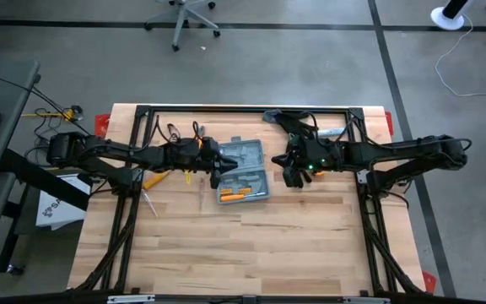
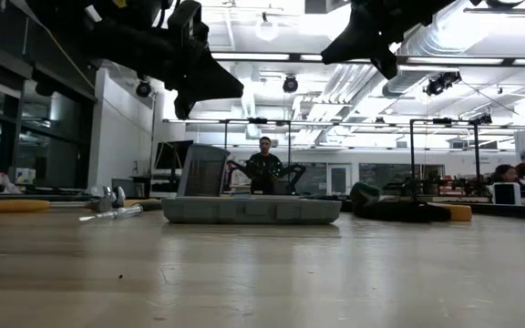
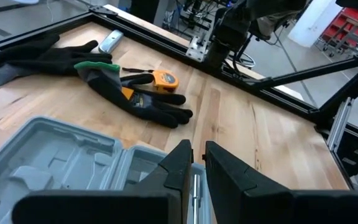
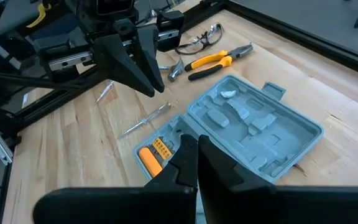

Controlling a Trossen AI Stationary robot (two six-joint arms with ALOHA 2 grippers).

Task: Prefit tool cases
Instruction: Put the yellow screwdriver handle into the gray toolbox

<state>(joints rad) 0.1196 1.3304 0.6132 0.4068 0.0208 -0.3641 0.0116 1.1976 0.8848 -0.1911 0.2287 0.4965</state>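
Bare wooden table (image 1: 226,253) fills the near half of the high view. Beyond it, at mid-table, lies the case (image 1: 241,171), open flat, with orange pieces (image 1: 233,197) in its nearer half and moulded recesses in the other. In the low view the case (image 2: 250,210) rests on the table with both halves down.

Left gripper (image 1: 216,167) hangs above the case's left edge, clear of the table in the low view (image 2: 192,80); its fingers (image 3: 180,165) stand nearly together with a thin gap, holding nothing. Right gripper (image 1: 291,171) hangs just right of the case, also raised (image 2: 379,46); its fingers (image 4: 185,158) are pressed close, and empty.

Left of the case lie a screwdriver (image 4: 143,119) and, farther off, yellow-handled pliers (image 4: 217,60), a hammer (image 4: 174,70) and safety glasses (image 4: 199,40). Right of the case lie black gloves (image 3: 132,96) beside a yellow tape measure (image 3: 164,79).

Far across the room in the low view, a person (image 2: 264,164) sits.
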